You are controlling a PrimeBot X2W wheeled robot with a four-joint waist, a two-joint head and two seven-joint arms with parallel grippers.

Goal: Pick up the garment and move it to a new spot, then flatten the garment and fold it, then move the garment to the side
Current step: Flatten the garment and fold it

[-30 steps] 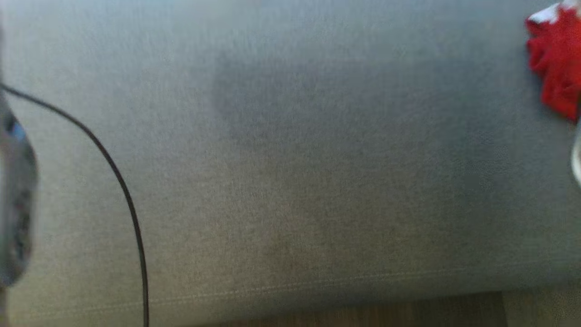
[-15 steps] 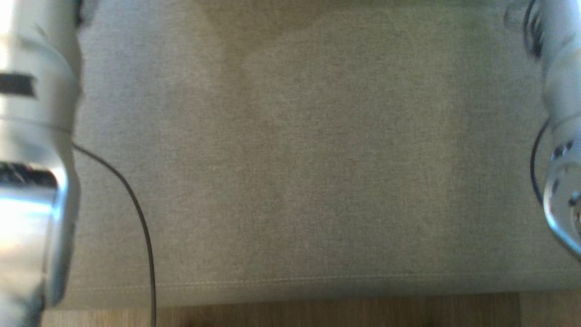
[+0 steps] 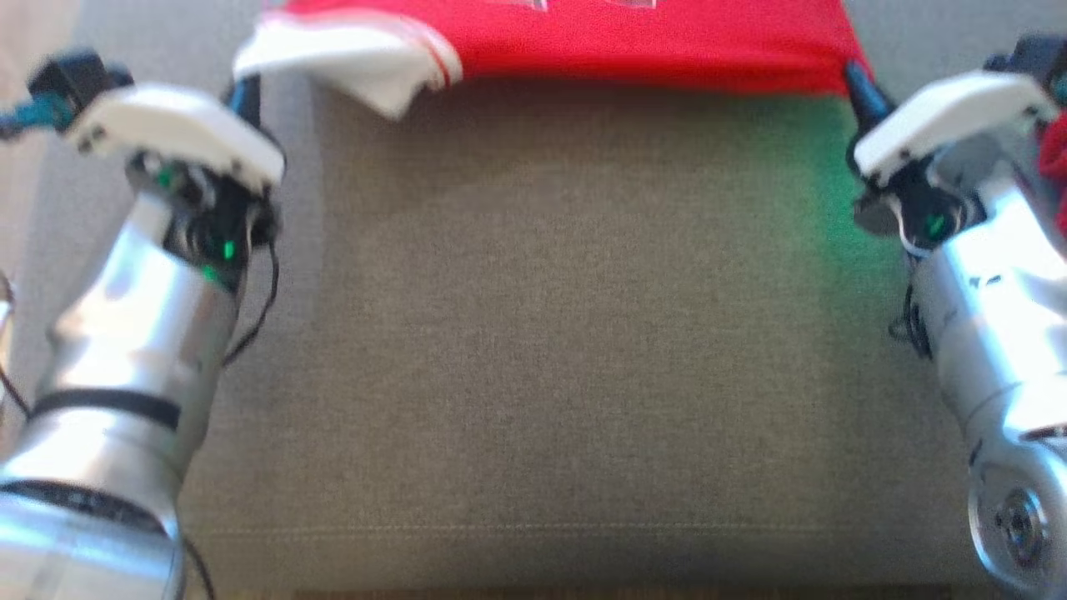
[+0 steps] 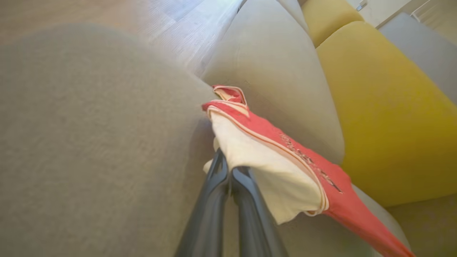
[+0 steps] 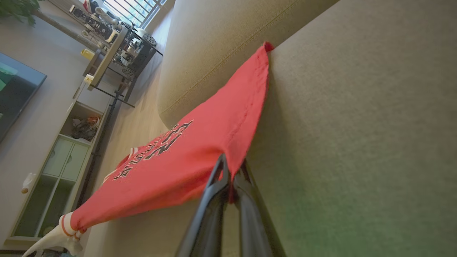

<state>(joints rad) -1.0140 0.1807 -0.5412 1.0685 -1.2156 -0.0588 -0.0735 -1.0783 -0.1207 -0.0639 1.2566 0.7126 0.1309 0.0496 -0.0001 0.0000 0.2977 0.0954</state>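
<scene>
Head view: garment [image 3: 633,42] taut between left end effector [image 3: 247,85], right end effector [image 3: 855,78]; both clenched on it.

Reaching forward, arms spread wide.
Pinching the garment [image 3: 633,42] at opposite ends with left gripper [image 4: 228,171] and right gripper [image 5: 230,175], dark fingers [image 4: 210,214] pressed tight, silver forearms [image 3: 142,333] slanting inward from below.
</scene>
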